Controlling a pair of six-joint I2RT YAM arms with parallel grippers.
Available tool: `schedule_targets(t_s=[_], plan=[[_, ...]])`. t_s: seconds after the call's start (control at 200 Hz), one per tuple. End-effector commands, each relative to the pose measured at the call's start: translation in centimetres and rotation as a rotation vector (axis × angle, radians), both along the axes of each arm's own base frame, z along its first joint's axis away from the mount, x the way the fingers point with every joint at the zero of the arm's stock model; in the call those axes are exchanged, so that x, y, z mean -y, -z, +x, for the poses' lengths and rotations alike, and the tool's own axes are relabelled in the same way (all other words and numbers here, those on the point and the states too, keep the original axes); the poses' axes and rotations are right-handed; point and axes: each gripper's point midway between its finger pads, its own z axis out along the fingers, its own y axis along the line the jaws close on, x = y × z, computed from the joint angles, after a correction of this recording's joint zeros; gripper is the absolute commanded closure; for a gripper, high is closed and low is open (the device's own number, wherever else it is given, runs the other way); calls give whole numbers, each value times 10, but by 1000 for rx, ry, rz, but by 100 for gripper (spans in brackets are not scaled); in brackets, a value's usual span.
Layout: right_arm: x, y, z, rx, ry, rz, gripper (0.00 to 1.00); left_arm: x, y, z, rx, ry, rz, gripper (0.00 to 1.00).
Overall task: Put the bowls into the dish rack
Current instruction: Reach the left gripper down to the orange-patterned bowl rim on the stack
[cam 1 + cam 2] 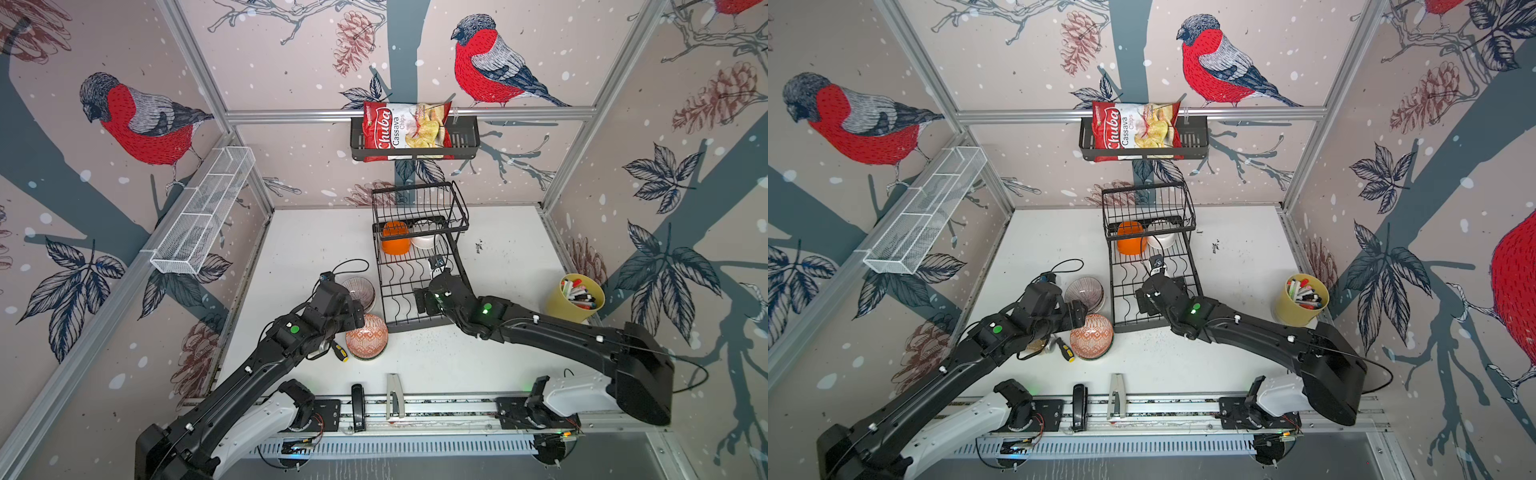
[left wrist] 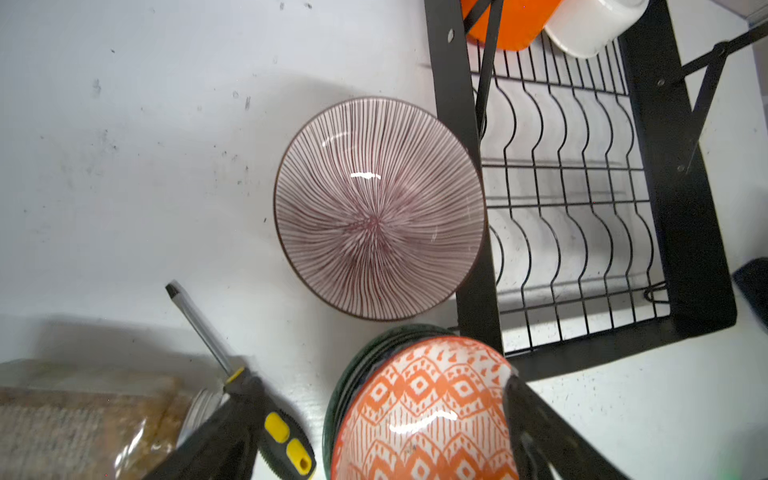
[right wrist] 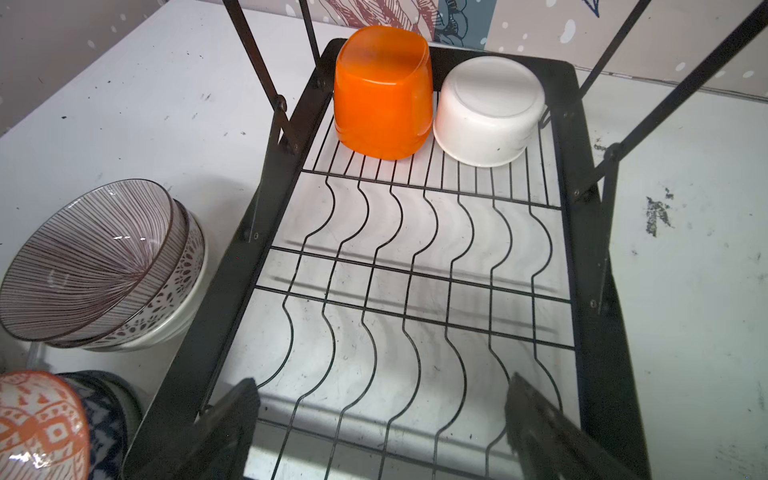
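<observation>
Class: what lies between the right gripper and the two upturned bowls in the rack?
Only bare dish rack wires; the right wrist view shows that stretch ahead of the right gripper.

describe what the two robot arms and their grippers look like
Both the left arm and right arm are matte black jointed links with a white shell near the base, a round green light on an upper joint, small white clips and thin black cables. The left gripper and right gripper have plain black, flat parallel fingers.
</observation>
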Motion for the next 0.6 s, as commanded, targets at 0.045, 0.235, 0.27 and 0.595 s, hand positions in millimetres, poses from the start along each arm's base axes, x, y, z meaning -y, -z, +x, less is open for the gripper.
schedule_targets(t_s=[0.045, 0.235, 0.27, 0.595], plan=[[5, -21, 3, 21, 31, 96, 7, -6, 13, -12, -56, -41, 68, 16], [5, -33, 8, 24, 29, 163, 8, -3, 24, -17, -89, -51, 104, 25], [3, -35, 9, 25, 25, 168, 8, -4, 26, -17, -92, -55, 107, 28], [-3, -44, 14, 36, 13, 208, 8, -6, 45, -20, -120, -85, 116, 35]])
